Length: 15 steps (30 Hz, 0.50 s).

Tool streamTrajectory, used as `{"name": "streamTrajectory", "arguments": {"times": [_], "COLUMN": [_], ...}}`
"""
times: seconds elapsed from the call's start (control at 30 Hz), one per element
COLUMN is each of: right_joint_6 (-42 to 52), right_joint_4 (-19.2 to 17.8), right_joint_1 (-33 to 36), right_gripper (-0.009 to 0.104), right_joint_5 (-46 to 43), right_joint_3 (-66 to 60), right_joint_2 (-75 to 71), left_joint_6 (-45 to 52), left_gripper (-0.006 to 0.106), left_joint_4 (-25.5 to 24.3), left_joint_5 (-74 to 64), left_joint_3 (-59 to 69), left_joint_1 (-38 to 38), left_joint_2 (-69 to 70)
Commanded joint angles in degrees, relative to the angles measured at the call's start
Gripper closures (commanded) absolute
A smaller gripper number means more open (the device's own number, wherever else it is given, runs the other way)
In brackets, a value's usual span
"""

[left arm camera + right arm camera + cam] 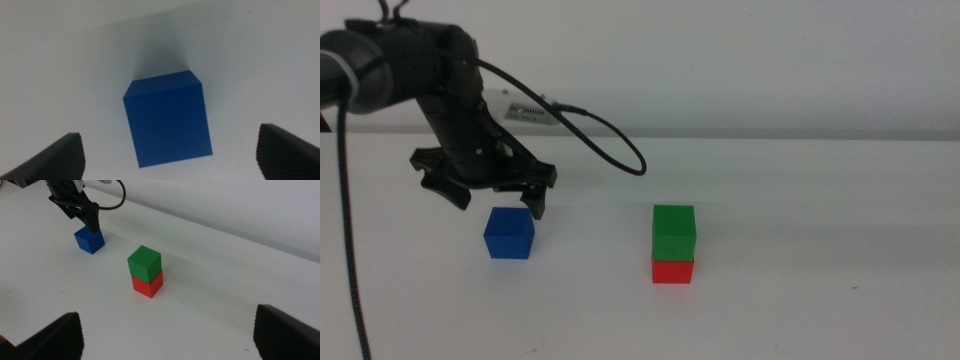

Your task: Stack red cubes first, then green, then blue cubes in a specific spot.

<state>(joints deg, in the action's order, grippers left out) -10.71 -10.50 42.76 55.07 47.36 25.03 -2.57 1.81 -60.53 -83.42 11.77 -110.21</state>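
- Here, on the left side of the plain white counter (820,310), my left pincer (492,195) hangs just above and slightly behind the small solid deep blue cube with matte faces (509,233), its two dark jaws spread wide.
- Through my left wrist view, that blue cube (167,119) lies between the two jaw tips, with bare counter showing on either side of it; neither jaw touches it.
- The blue cube rests flat on the counter, alone, well apart from the other two cubes.
- A black cable (605,135) loops from my left arm down toward the counter behind the cubes.
- Further right, near the middle of the counter, the small solid bright red cube (672,271) sits on the white surface.
- The small solid green cube (674,232) stands directly on top of the red one, turned a touch so its edges do not quite line up with those below.
- In my right wrist view the green cube (144,263) and the red cube (147,285) show as a two-high stack, with the blue cube (89,240) beyond it under my left pincer (80,211).
- My right pincer (170,332) is held back from the stack, out of the middle view, jaws wide apart and holding nothing.
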Motion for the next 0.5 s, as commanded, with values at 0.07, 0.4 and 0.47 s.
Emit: {"name": "streamTrajectory", "arguments": {"times": [0.07,0.4,0.47], "right_joint_6": [-0.01,-0.01,-0.01], "right_joint_4": [-0.82,-0.82,-0.82], "right_joint_1": [0.03,0.03,0.03], "right_gripper": [0.005,0.005,0.005], "right_joint_5": [-0.61,-0.61,-0.61], "right_joint_3": [-0.21,-0.21,-0.21], "right_joint_2": [-0.12,-0.12,-0.12], "left_joint_6": [-2.08,-2.79,-2.9], "left_gripper": [0.01,0.01,0.01], "left_joint_4": [0.5,0.5,0.5], "left_joint_5": [1.32,2.63,3.13], "left_joint_3": [-0.25,-0.21,-0.21], "left_joint_1": [0.28,0.28,0.28], "left_joint_2": [-1.81,-6.11,-6.46]}}
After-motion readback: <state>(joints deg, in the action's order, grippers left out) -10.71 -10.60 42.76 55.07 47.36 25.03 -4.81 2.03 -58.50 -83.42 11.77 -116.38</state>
